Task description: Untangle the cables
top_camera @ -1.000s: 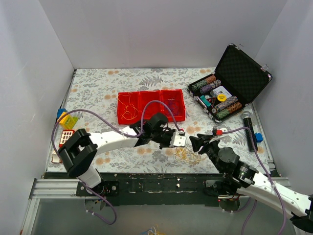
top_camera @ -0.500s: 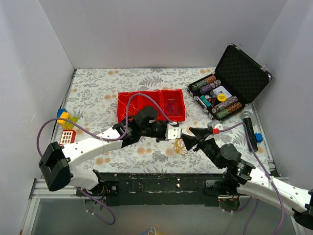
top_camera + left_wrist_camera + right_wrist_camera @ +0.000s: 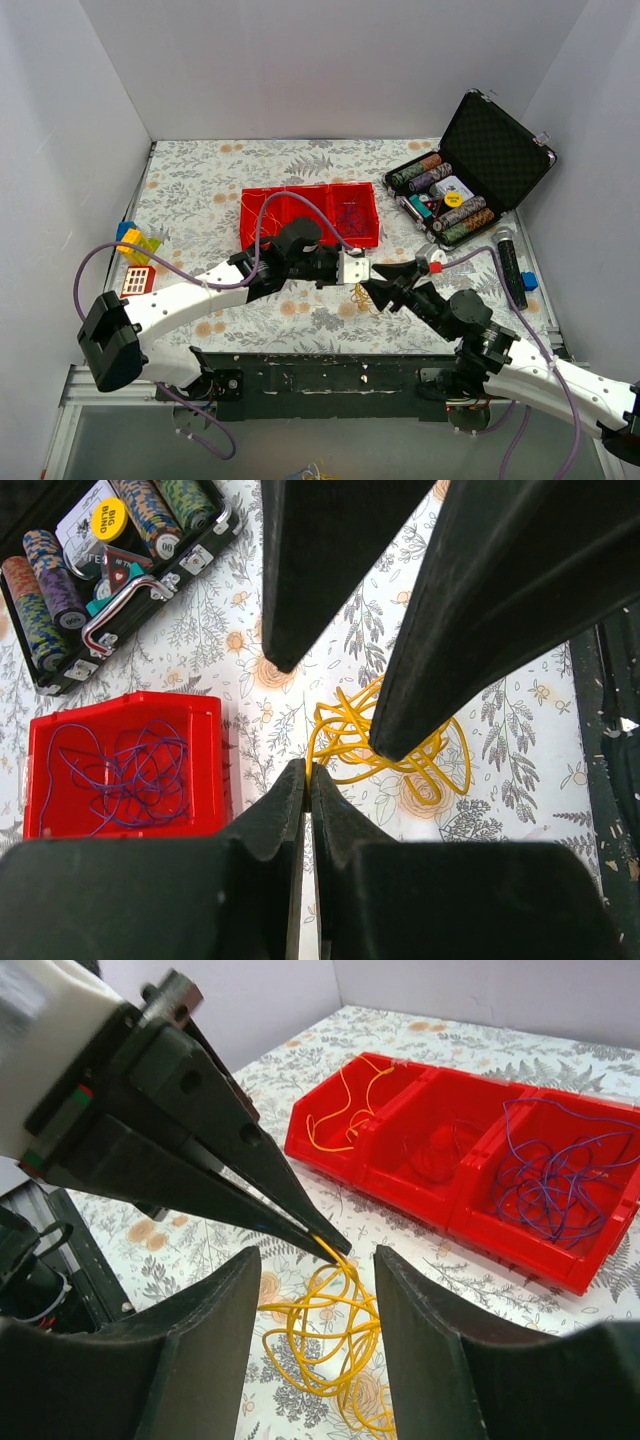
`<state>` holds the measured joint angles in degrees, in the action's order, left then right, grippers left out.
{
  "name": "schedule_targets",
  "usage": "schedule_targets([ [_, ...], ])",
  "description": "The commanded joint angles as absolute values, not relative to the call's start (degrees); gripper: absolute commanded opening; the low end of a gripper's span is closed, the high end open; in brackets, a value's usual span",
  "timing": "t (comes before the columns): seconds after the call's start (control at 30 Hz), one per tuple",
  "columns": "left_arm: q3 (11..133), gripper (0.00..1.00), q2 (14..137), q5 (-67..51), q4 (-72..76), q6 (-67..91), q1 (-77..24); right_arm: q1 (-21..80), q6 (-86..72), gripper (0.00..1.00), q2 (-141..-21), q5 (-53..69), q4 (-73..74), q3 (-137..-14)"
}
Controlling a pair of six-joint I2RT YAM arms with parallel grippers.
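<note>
The yellow cable tangle (image 3: 320, 1335) hung above the floral table (image 3: 190, 190), between the red tray (image 3: 400, 1198) and the near edge, clear of both; the left gripper (image 3: 306, 772), stretched rightward, pinched one strand; the right gripper (image 3: 318, 1260) faced it, fingers parted over the loops.

cable tangle (image 3: 325, 1345) held above table (image 3: 200, 190) before tray (image 3: 310, 243), case (image 3: 500, 150) right of tray
</note>
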<state>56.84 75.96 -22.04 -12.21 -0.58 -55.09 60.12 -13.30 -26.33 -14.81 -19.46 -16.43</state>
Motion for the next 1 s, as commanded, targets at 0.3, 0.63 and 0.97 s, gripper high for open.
schedule_targets([
  [0.3,58.4,0.01,71.3,-23.6,-14.1,2.1,-54.8,60.2,-9.4,0.48,-34.7,-20.4,-22.0,-22.5],
  [0.63,61.4,0.02,71.4,-25.3,-15.8,3.8,-54.9,60.2,-5.0,0.27,-38.0,-24.3,-21.6,-22.5],
  [0.97,66.5,0.03,72.0,-26.1,-17.5,4.5,-55.1,60.3,-1.1,0.17,-35.4,-38.8,-17.3,-22.7],
])
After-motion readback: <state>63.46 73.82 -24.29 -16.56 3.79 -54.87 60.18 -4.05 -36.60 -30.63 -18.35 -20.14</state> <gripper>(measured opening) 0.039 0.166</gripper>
